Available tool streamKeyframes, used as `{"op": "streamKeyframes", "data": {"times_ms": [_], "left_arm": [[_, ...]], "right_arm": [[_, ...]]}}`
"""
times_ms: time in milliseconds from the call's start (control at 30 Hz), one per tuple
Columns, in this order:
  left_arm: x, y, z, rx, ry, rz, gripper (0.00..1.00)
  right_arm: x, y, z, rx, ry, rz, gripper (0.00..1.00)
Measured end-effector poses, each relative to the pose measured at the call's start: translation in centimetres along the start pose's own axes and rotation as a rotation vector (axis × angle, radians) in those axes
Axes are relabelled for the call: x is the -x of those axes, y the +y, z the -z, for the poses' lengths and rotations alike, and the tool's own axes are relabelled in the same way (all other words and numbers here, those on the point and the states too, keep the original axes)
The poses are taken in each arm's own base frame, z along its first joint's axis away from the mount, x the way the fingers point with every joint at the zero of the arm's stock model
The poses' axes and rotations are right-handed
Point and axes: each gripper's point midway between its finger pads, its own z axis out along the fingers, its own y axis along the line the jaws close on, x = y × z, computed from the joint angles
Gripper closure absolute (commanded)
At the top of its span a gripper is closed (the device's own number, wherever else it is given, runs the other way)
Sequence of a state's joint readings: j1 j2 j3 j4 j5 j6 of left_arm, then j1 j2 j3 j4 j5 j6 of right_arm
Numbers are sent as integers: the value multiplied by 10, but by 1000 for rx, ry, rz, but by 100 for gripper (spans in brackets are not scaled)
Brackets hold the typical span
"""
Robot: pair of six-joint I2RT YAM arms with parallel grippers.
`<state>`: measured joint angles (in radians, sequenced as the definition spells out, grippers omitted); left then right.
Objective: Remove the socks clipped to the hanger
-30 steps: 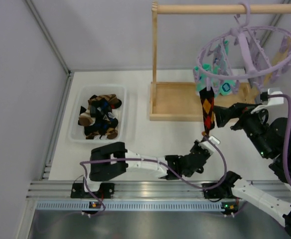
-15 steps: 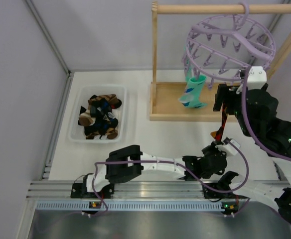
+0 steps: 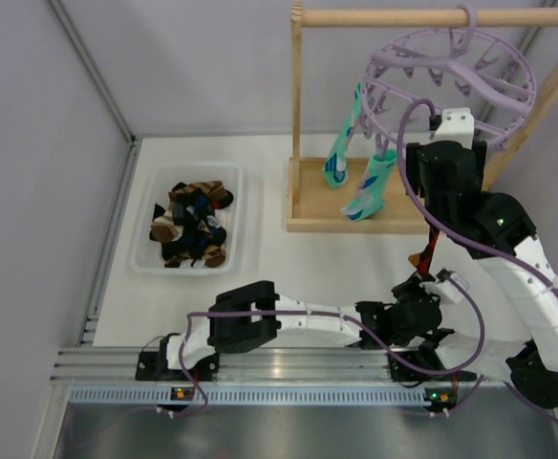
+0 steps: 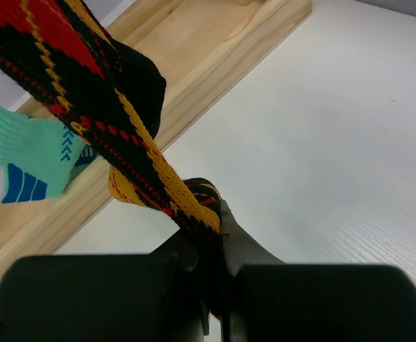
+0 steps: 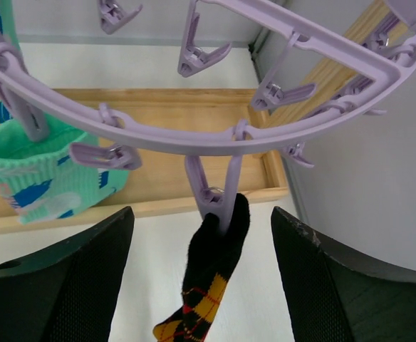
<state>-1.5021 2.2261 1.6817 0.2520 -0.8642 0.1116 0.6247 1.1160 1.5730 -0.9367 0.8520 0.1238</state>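
I have my left hand (image 4: pixel 209 239) pinching the black-orange sock (image 4: pixel 87 78); right hand (image 5: pixel 201 214) gapes wide around its lilac peg (image 5: pixel 209 198), turquoise socks (image 3: pixel 370 186) beside.

Hanger (image 3: pixel 494 88) on rail (image 3: pixel 403 17); socks (image 3: pixel 370 191) beneath, probably clipped; bin (image 3: pixel 143 206) left.

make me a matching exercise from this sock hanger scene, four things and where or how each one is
Things:
1. black sock
2. turquoise socks
3. right gripper
4. clear bin

States:
a. on the table, left of the wooden frame, with loose socks inside
b. open, one finger on each side of a lilac peg
c. top end clipped in a peg, lower end pinched in the left gripper
d. hanging from the hanger, no gripper on them

Pairs: 1-c, 2-d, 3-b, 4-a
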Motion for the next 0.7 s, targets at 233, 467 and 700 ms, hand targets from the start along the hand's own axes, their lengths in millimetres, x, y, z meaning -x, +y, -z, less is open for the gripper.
{"op": "streamKeyframes", "data": {"times_ms": [233,467,700], "left_arm": [[0,-4,2,-7,-1,-3,100],[1,-6,3,-11,-3,-3,100],[2,-6,3,-13,-4,-2,100]], "right_arm": [[1,-5,-5,-53,-5,21,32],[-8,6,-22,-99,17,83,31],[-13,6,-32,-154,17,126,33]]}}
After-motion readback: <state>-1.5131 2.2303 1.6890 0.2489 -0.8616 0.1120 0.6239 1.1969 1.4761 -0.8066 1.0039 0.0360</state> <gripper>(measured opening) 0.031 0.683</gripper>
